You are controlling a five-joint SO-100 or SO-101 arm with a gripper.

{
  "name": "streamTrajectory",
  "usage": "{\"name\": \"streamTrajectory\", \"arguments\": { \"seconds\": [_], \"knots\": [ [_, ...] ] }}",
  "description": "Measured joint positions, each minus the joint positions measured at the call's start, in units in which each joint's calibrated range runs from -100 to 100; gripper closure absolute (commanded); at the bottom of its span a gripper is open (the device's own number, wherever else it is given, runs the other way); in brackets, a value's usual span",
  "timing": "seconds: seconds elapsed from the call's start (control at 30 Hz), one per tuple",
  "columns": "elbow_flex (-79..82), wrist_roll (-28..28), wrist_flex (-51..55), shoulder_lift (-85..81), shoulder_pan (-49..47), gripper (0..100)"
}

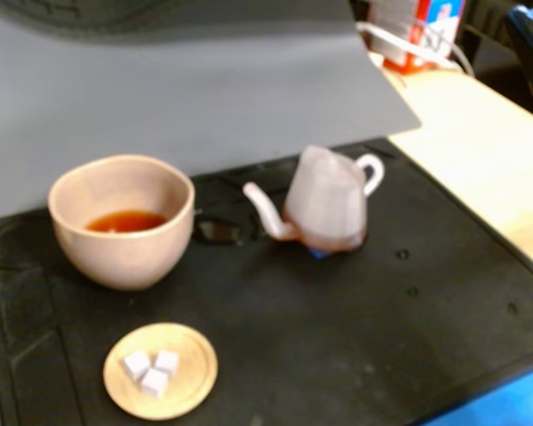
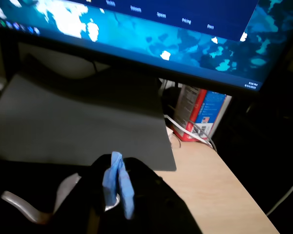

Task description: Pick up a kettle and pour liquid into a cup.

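Pincer (image 2: 118,187) closed — blue fingertips (image 2: 113,176) pressed together.

Black mat (image 1: 355,337) on wooden table (image 1: 480,142), carrying cup (image 1: 123,222), kettle (image 1: 324,200), wooden dish (image 1: 160,370)

We see the fixed view soft and evenly lit; the wrist view dim, the monitor (image 2: 151,34) glowing.
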Motion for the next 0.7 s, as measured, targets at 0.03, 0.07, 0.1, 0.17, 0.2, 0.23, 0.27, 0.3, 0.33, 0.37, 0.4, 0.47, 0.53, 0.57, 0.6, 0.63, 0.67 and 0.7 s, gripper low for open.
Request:
{"name": "streamTrajectory", "arguments": {
  "seconds": [0.03,0.07,0.1,0.17,0.2,0.23,0.27,0.3,0.33,0.37,0.4,0.47,0.53,0.57,0.6,0.63,0.67,0.7],
  "knots": [
    [-0.1,-0.4,1.3,-1.2,-0.1,99],
    [0.0,-1.0,3.5,-3.3,-0.2,99],
    [0.1,-1.5,6.0,-6.2,0.2,99],
    [0.3,-2.7,9.9,-10.1,-0.2,99],
    [0.3,-3.3,11.1,-11.0,-0.4,99],
    [0.3,-4.4,12.7,-12.1,-0.4,99],
    [0.3,-5.1,13.3,-12.7,-0.3,99],
    [0.3,-6.4,13.7,-13.3,-0.4,99],
    [0.3,-7.6,13.7,-13.9,-1.8,99],
    [0.3,-8.2,13.7,-14.0,-3.1,99],
    [0.3,-9.1,13.7,-14.1,-4.6,99],
    [0.3,-9.3,14.2,-14.3,-5.2,99],
    [0.3,-9.3,17.9,-14.5,-5.5,99],
    [0.1,-9.3,19.8,-14.7,-4.9,99],
    [-1.1,-9.3,23.1,-15.5,-5.1,99],
    [-1.8,-9.3,24.9,-16.2,-5.5,99],
    [-2.4,-9.3,27.7,-17.2,-5.4,99],
    [-2.9,-9.3,30.2,-18.6,-5.0,99]
  ]
}}
